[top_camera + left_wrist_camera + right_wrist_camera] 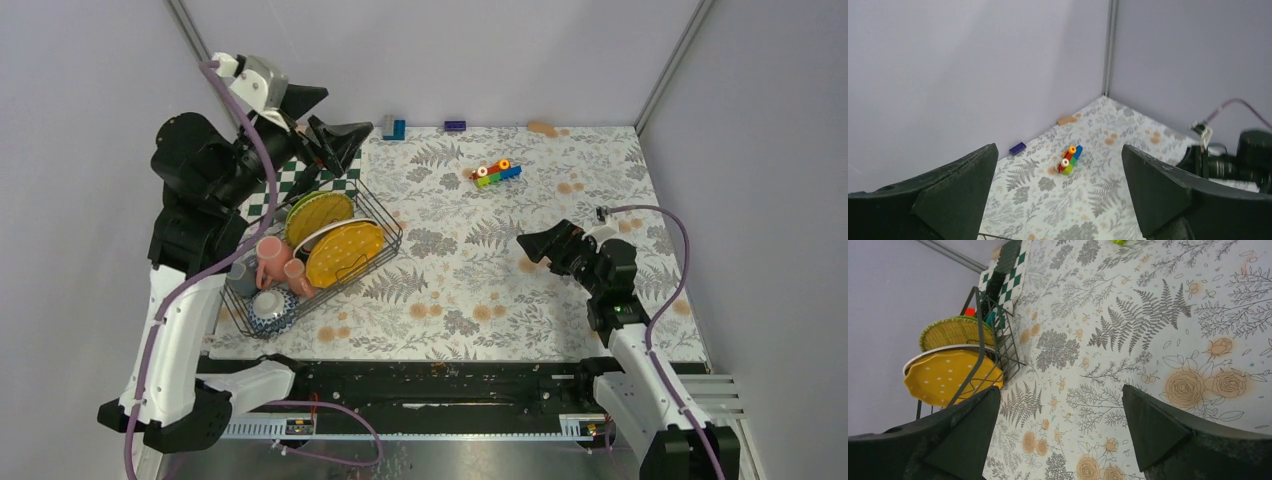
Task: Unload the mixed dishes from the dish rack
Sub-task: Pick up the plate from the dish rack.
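Observation:
The black wire dish rack (383, 222) stands at the left of the table and holds the mixed dishes. A lime-green plate (320, 210), a white plate (312, 234) and a yellow dotted plate (345, 252) stand upright in it. In front of them are two pink cups (272, 255) (298, 277) and a patterned bowl (270, 310). My left gripper (349, 110) hovers open and empty above the rack's far end, pointing right. My right gripper (525, 250) is open and empty, low over the table right of the rack. In the right wrist view the rack (993, 330) and yellow plate (943, 375) lie ahead.
A green-and-white chequered board (300, 185) lies under the rack's far side. A cluster of toy bricks (497, 172) sits mid-table, with loose bricks (394, 127) (455, 125) and a tan piece (543, 128) along the back wall. Walls enclose three sides.

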